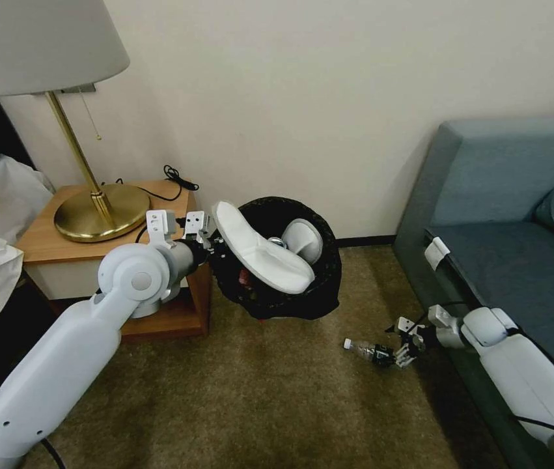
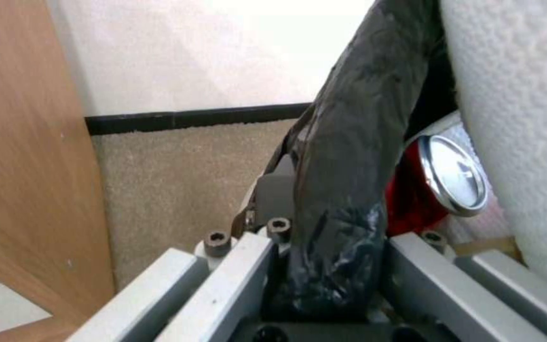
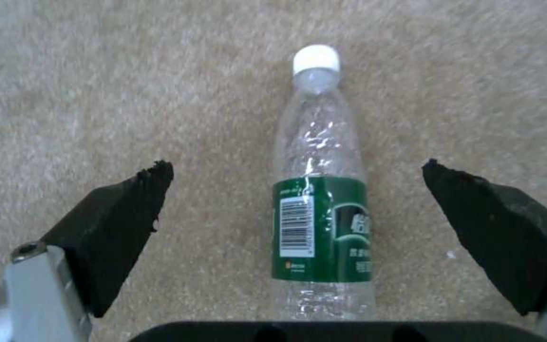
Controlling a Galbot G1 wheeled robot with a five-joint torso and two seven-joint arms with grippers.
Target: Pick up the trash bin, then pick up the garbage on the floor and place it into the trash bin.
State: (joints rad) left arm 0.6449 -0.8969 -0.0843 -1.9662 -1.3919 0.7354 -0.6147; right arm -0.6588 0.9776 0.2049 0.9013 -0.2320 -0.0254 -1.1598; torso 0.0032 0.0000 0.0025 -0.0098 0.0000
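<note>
Right tool (image 3: 296,190) spread astride bottle (image 3: 321,209); sofa (image 1: 517,215) close.

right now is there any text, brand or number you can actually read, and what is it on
None reads clearly.
Clear bottle lying on the carpet between the open fingers of the right gripper: its green label carries a barcode with digits and pale characters, all too blurred to read.
Red can inside the trash bin, whose rim the left gripper clamps: no print legible on its silver end.
</note>
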